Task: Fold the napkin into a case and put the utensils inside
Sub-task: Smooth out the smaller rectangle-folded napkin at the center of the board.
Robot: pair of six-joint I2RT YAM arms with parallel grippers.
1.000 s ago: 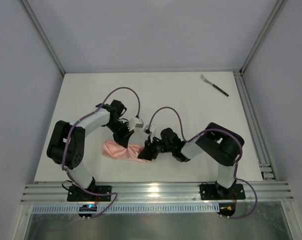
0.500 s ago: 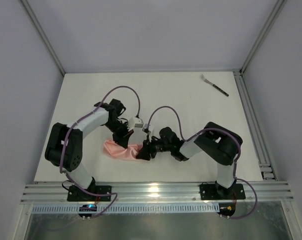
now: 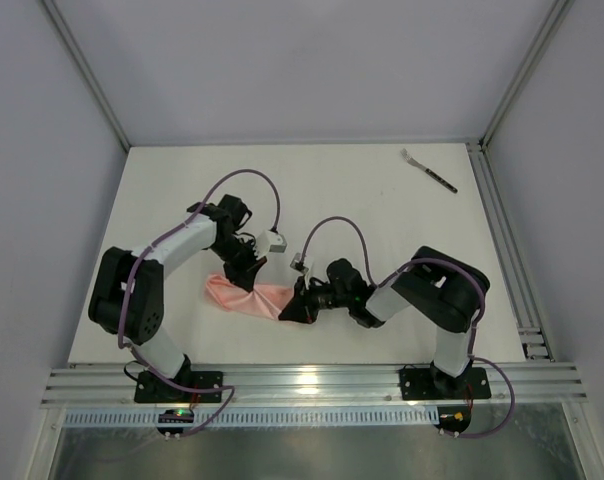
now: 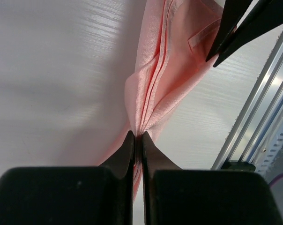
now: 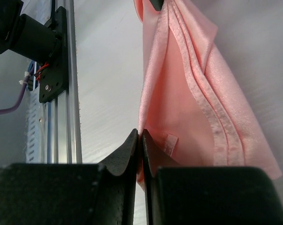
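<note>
The salmon-pink napkin [image 3: 244, 298] lies bunched in folds on the white table, between the two arms near the front. My left gripper [image 3: 244, 279] is shut on its back edge near the middle, and the cloth [image 4: 166, 70] fans out from the pinched jaws [image 4: 137, 135]. My right gripper [image 3: 288, 309] is shut on the napkin's right-hand hemmed edge [image 5: 188, 103], with cloth squeezed between its jaws [image 5: 140, 132]. The fork [image 3: 428, 170], silvery head and dark handle, lies far off at the table's back right corner. No folded case shows.
An aluminium rail [image 3: 302, 381] runs along the table's near edge, close to the napkin and right gripper. Another rail [image 3: 504, 240] borders the right side beside the fork. Grey walls close in the back and sides.
My right gripper stood open at the napkin's right end and has now shut on its edge, shifting slightly toward the front. The left gripper kept its grip and barely moved.
</note>
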